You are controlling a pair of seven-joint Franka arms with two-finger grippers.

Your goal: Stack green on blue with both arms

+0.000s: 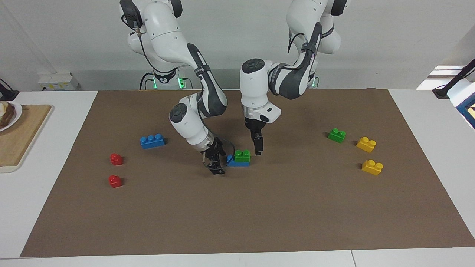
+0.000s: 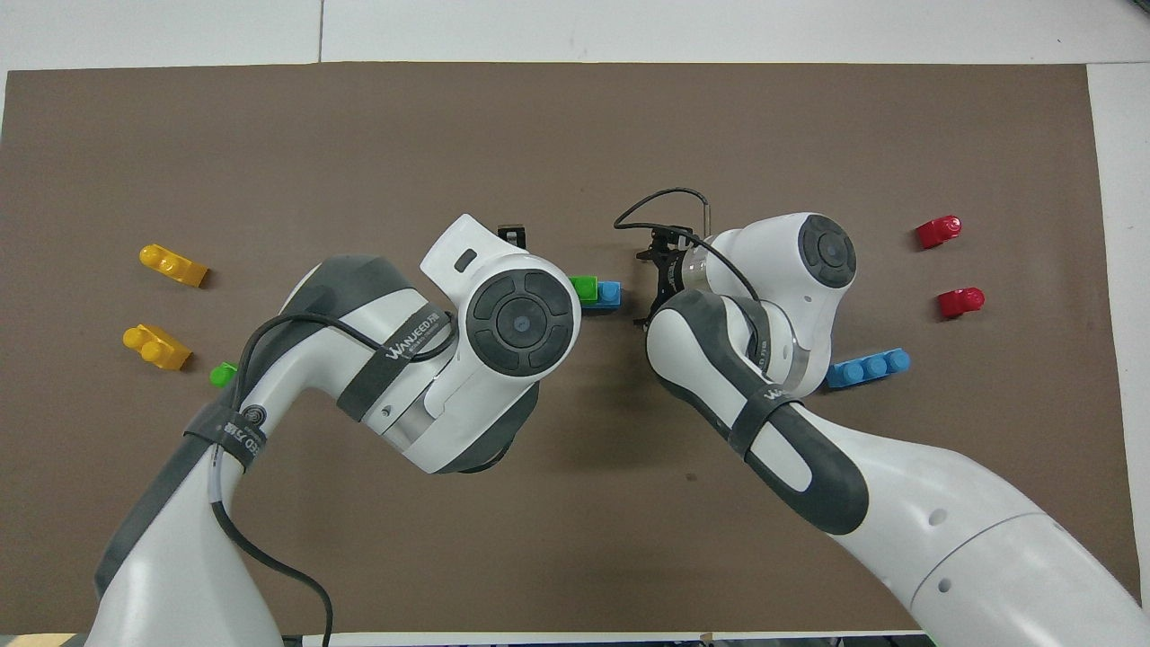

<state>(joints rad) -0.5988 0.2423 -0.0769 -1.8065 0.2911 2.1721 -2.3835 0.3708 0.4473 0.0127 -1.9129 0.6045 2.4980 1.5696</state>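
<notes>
Green brick (image 1: 242, 155) sits on a blue brick (image 1: 233, 162) near the middle of the brown mat (image 1: 237, 215), covering the blue one's end toward the left arm. The left gripper (image 1: 258, 145) hangs just beside the stack, apart from it, fingers wide open and holding nothing; the right gripper (image 1: 215, 163) is low at the stack's other end, whether it is spread or closed I cannot tell. Another blue brick (image 1: 152, 141) lies toward the right arm's edge, another green one (image 1: 337, 135) toward the left arm's edge.

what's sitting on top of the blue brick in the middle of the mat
A green brick sits on the blue brick, covering the end toward the left arm. One blue stud stays bare; the studs beneath the green are hidden.
</notes>
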